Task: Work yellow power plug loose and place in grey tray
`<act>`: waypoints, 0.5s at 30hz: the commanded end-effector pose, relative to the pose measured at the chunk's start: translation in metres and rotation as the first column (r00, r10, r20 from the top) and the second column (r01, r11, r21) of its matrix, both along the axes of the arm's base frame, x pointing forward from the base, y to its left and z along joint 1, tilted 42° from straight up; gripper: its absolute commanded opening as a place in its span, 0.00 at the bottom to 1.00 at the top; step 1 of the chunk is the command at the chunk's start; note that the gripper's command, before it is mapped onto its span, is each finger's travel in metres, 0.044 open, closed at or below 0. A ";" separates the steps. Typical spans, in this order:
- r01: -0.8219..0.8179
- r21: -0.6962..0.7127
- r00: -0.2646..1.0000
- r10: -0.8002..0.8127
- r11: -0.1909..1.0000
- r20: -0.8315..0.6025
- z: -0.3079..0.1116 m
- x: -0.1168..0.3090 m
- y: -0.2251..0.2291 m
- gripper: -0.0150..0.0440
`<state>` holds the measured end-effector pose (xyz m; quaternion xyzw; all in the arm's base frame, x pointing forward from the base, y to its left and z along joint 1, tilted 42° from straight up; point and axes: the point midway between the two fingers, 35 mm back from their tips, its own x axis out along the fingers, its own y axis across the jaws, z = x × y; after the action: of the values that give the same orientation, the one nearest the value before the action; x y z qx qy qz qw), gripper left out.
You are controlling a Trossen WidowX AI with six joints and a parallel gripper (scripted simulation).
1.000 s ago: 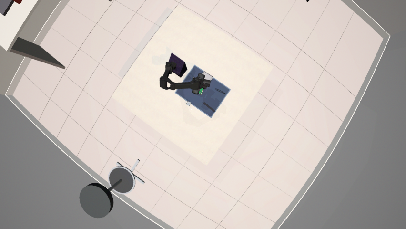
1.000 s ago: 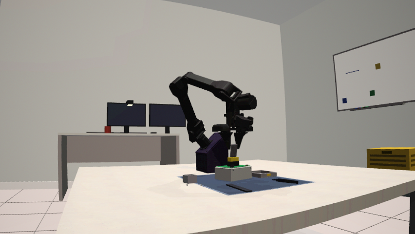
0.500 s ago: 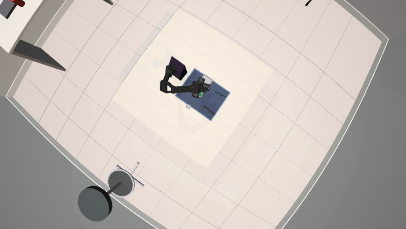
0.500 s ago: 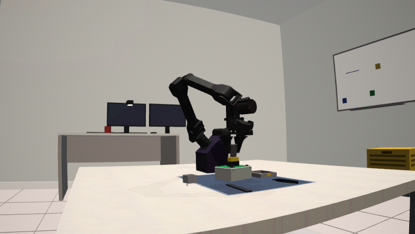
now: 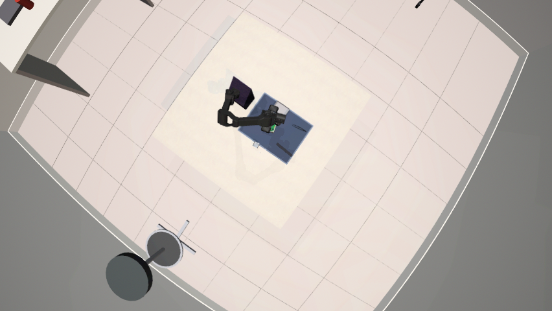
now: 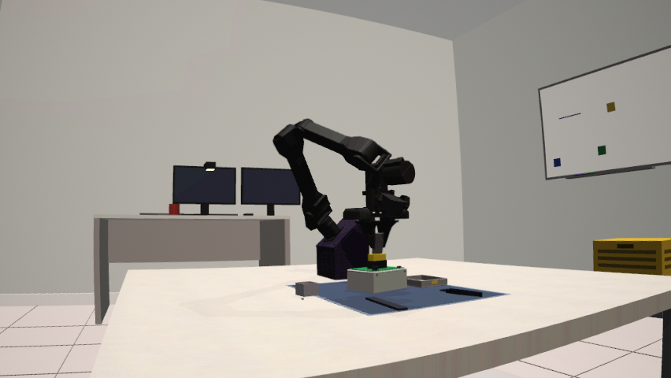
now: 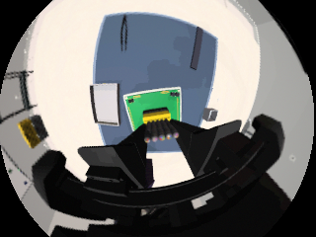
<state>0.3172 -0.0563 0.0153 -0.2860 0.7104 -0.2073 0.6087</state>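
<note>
Overhead top view, distant low exterior side view, close downward wrist view, mat (image 5: 297, 140) (image 6: 342, 300) (image 7: 148, 59) shared.

two monitors (image 6: 204, 185) (image 6: 269, 187) on a desk (image 6: 187, 216) (image 5: 28, 34)
</note>
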 end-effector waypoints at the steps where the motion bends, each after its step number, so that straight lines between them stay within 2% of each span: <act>1: -0.003 -0.003 1.000 0.003 1.000 0.001 0.000 0.000 -0.001 0.25; 8: -0.004 -0.010 1.000 0.004 1.000 0.001 0.008 0.001 0.008 0.25; 15: -0.018 -0.090 1.000 0.019 0.996 0.005 0.008 0.001 0.017 0.25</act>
<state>0.3175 -0.0541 0.0163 -0.2975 0.7051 -0.2347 0.5993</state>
